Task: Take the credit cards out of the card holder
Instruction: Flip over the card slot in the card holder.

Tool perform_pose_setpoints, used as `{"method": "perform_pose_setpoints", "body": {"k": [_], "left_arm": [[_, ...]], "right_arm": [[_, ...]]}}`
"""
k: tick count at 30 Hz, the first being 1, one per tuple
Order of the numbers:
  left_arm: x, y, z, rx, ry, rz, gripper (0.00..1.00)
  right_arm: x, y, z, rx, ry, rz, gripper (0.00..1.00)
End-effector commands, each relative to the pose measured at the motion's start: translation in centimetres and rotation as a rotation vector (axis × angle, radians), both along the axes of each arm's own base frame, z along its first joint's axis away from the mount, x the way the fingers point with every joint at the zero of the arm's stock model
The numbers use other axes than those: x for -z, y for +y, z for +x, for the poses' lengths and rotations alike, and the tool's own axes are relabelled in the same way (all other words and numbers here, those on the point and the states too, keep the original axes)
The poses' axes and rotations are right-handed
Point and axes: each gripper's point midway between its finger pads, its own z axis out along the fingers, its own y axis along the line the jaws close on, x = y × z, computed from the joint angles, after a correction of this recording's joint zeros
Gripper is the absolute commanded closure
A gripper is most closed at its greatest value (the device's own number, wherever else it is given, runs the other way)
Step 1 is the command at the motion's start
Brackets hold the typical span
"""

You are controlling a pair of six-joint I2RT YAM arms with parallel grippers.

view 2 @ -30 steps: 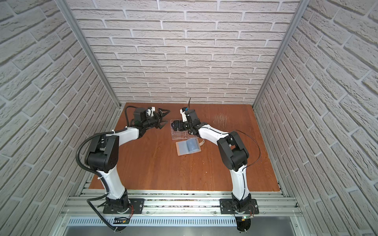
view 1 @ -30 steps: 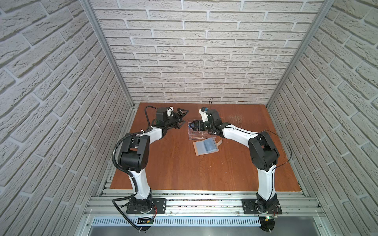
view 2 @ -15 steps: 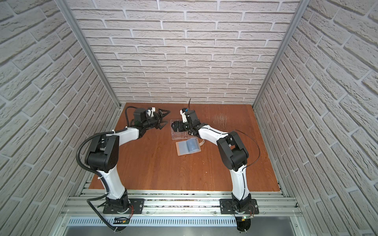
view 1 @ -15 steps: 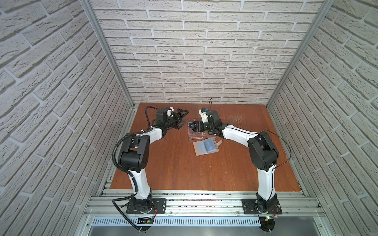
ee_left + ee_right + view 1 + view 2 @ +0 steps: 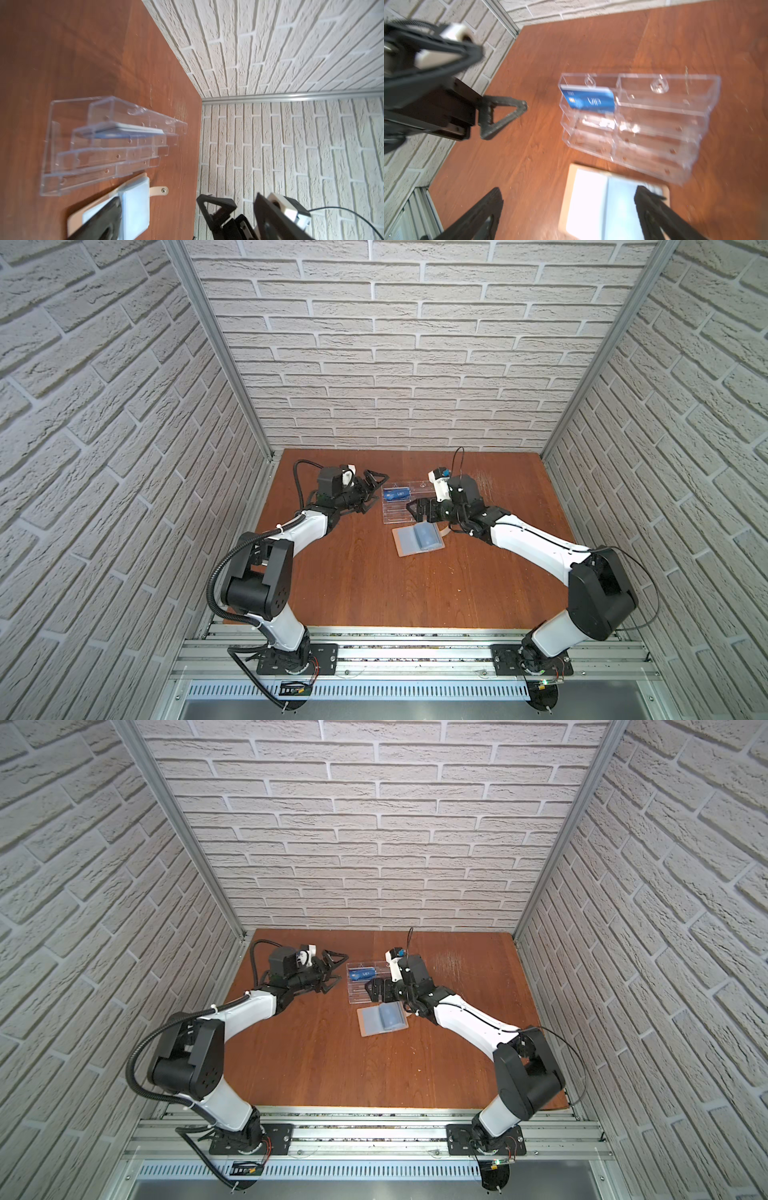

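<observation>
Centre-frame in both top views, thin blue plastic card (image 5: 397, 494) reading "VIP" stands in clear acrylic tiered rack (image 5: 395, 515), upper-left slot. Tan leather card holder (image 5: 566, 197) w/ clear sleeves lies open just below the rack. My left gripper (image 5: 376, 494) & right gripper (image 5: 420, 512): both wide, empty.

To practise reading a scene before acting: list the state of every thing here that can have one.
card holder: open flat on the table, strap unsnapped
blue VIP card: slotted in the clear acrylic rack
left gripper: open, empty
right gripper: open, empty
</observation>
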Motion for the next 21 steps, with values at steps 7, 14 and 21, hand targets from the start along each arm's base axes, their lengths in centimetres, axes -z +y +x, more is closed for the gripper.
{"method": "perform_pose_setpoints", "body": {"k": [7, 14, 21], "left_arm": [[3.5, -5.4, -3.8, 0.038, 0.034, 0.004, 0.02], [5.5, -7.1, -4.2, 0.008, 0.052, -0.050, 0.02], [8.6, -7.1, -4.3, -0.061, 0.126, -0.084, 0.02]], "right_arm": [[6.7, -2.8, -5.8, -0.001, 0.147, -0.036, 0.00], [7.7, -2.9, -6.1, -0.001, 0.157, 0.019, 0.00], [7.2, -2.2, -5.9, -0.018, 0.165, 0.055, 0.00]]}}
